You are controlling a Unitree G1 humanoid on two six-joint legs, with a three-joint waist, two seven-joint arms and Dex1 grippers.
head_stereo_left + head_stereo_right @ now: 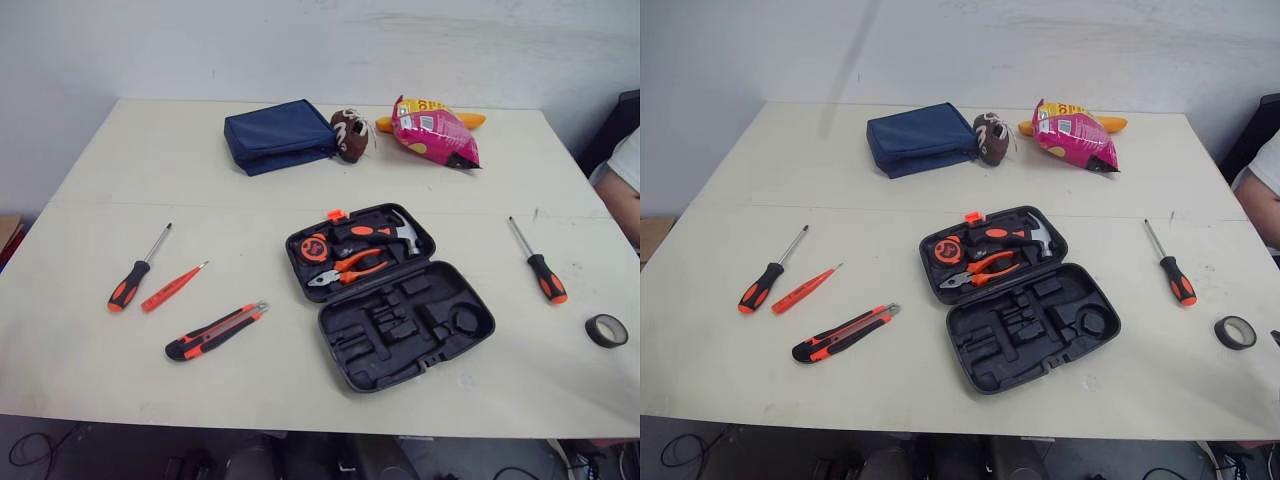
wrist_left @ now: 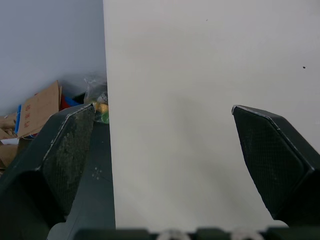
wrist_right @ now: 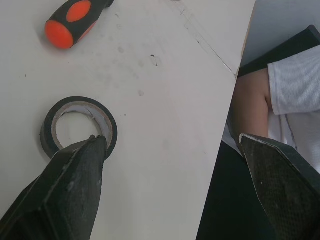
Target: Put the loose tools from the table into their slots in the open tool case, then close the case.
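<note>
The black tool case [image 1: 440, 312] lies open at the table's middle. Its far half holds a hammer [image 1: 398, 233], pliers [image 1: 348, 268] and a tape measure [image 1: 315, 248]; its near half has bare slots. A screwdriver [image 1: 137, 270], an orange tester pen [image 1: 172, 287] and a utility knife [image 1: 215, 331] lie to the left. Another screwdriver [image 1: 540, 265] and a black tape roll [image 1: 606, 330] lie to the right. My left gripper [image 2: 160, 150] is open above the table's left edge. My right gripper [image 3: 172, 165] is open beside the tape roll [image 3: 80, 125], holding nothing.
At the table's back lie a blue pouch [image 1: 278, 135], a small brown shoe and a pink snack bag [image 1: 435, 130]. A person's arm [image 3: 255, 105] is just past the right edge. Cardboard boxes [image 2: 40, 107] sit on the floor to the left.
</note>
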